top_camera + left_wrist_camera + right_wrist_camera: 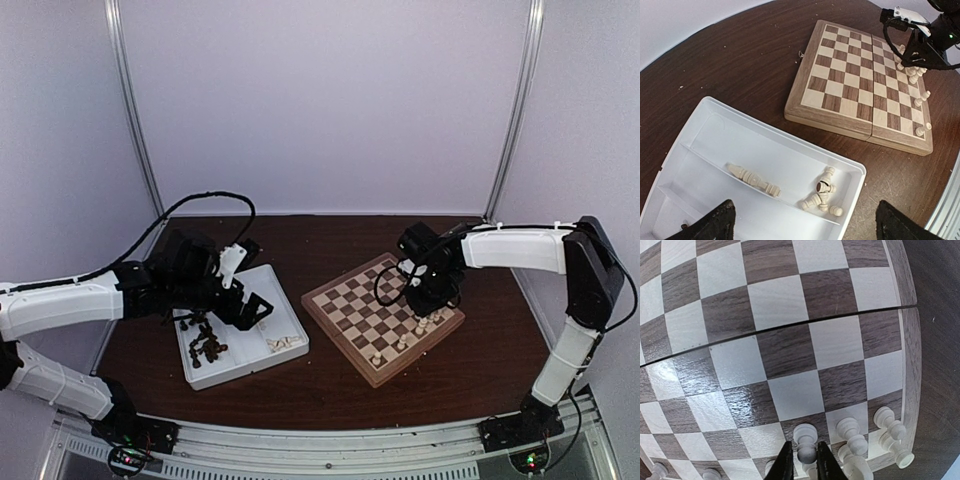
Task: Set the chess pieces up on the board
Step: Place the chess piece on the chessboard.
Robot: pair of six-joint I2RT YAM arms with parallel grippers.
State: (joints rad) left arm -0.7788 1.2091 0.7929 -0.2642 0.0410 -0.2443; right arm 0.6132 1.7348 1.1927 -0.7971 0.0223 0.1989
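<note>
Right gripper (804, 460) is down at the right-hand edge of the chessboard (350, 300), centre-right in the top view. Its fingers hug an upright white pawn (805, 436), and honestly I can't tell if it's pinching it or just off it. More white pieces (855, 440) stand right beside it along that edge. Left gripper (805, 215) hangs with its jaws wide apart over the white tray (715, 145), lower left. The tray has cream pieces (822, 197) in one compartment and dark pieces (208, 345) in the other.
</note>
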